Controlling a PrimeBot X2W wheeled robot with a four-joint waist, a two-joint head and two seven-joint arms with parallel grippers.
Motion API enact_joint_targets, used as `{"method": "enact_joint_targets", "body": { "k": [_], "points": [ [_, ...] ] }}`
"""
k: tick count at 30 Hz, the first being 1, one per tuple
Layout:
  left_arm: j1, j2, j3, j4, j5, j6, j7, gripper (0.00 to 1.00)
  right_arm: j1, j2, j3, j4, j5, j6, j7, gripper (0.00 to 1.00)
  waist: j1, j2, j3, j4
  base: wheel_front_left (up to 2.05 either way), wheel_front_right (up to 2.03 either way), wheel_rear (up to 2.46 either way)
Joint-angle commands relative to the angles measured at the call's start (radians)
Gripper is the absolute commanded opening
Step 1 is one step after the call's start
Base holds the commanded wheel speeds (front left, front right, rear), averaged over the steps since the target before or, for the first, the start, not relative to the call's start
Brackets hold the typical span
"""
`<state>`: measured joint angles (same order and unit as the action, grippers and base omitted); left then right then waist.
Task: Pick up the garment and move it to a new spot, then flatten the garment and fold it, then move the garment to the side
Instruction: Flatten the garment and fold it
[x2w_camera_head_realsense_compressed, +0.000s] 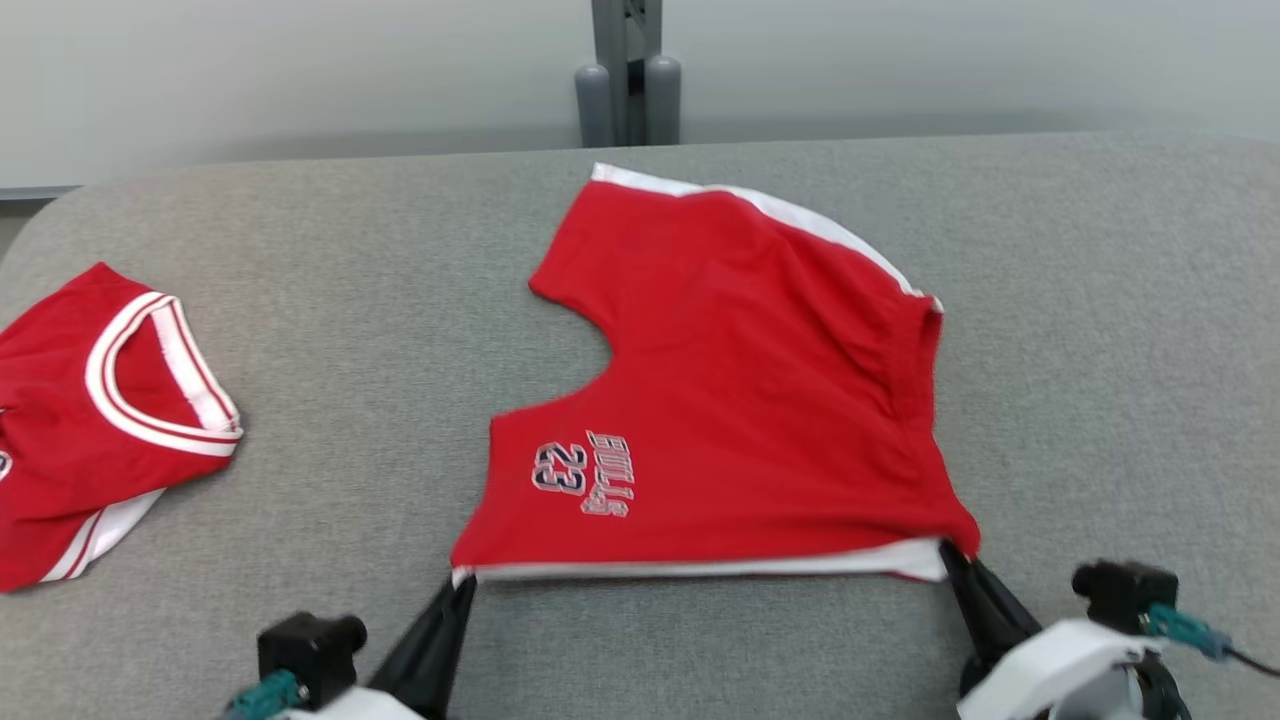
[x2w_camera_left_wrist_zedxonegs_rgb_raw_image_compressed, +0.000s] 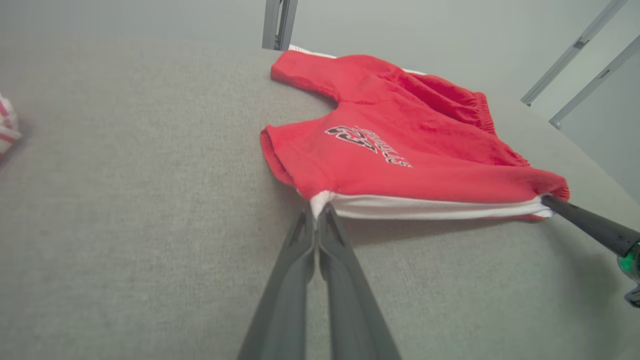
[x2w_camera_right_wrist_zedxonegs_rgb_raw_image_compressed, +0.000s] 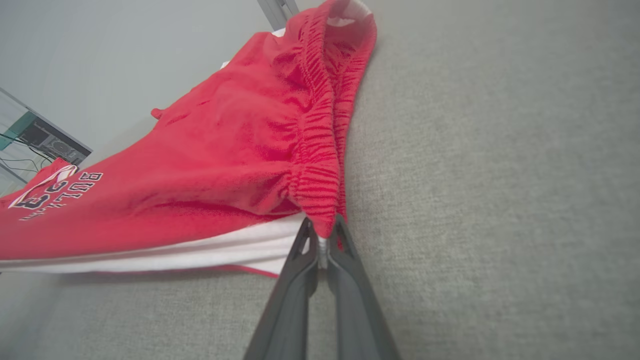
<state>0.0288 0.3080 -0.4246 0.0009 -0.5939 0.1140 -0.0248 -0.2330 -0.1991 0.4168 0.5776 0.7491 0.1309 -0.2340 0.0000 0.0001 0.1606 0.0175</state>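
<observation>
The garment (x2w_camera_head_realsense_compressed: 740, 400) is a pair of red shorts with white side stripes and a "BULLS 23" print, spread on the grey table. My left gripper (x2w_camera_head_realsense_compressed: 462, 582) is shut on its near-left white-edged corner, seen close up in the left wrist view (x2w_camera_left_wrist_zedxonegs_rgb_raw_image_compressed: 318, 207). My right gripper (x2w_camera_head_realsense_compressed: 950, 548) is shut on the near-right corner at the elastic waistband (x2w_camera_right_wrist_zedxonegs_rgb_raw_image_compressed: 324, 235). The white edge (x2w_camera_left_wrist_zedxonegs_rgb_raw_image_compressed: 430, 207) stretches taut between both grippers, slightly lifted off the table. The right gripper's finger (x2w_camera_left_wrist_zedxonegs_rgb_raw_image_compressed: 590, 227) also shows in the left wrist view.
A second red garment with white-trimmed collar (x2w_camera_head_realsense_compressed: 100, 400) lies at the table's left edge. A grey post (x2w_camera_head_realsense_compressed: 628, 70) stands behind the table's far edge. The grey table (x2w_camera_head_realsense_compressed: 350, 300) curves off at its far-left corner.
</observation>
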Motion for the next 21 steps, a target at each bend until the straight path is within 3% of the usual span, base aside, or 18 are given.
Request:
{"method": "enact_joint_targets", "body": {
  "k": [1, 11, 21],
  "points": [
    [0.036, 0.011, -0.003, -0.029, -0.013, 0.014, 0.017, 0.00, 0.043, -0.010, -0.018, -0.012, -0.018, 0.000, 0.012, 0.00, 0.0000, -0.0001, -0.016, 0.015, 0.00, 0.00, 0.00],
    [0.181, 0.067, -0.053, -0.160, -0.048, 0.062, 0.182, 0.00, 0.288, 0.056, -0.170, -0.183, -0.127, 0.000, 0.141, 0.00, 0.0000, -0.0001, -0.030, 0.045, 0.00, 0.00, 0.00],
    [0.139, 0.125, -0.016, -0.234, -0.041, 0.074, 0.232, 0.00, 0.412, 0.130, -0.296, -0.418, -0.234, 0.000, 0.296, 0.00, 0.0000, -0.0001, -0.034, 0.002, 0.00, 0.00, 0.00]
  ]
}}
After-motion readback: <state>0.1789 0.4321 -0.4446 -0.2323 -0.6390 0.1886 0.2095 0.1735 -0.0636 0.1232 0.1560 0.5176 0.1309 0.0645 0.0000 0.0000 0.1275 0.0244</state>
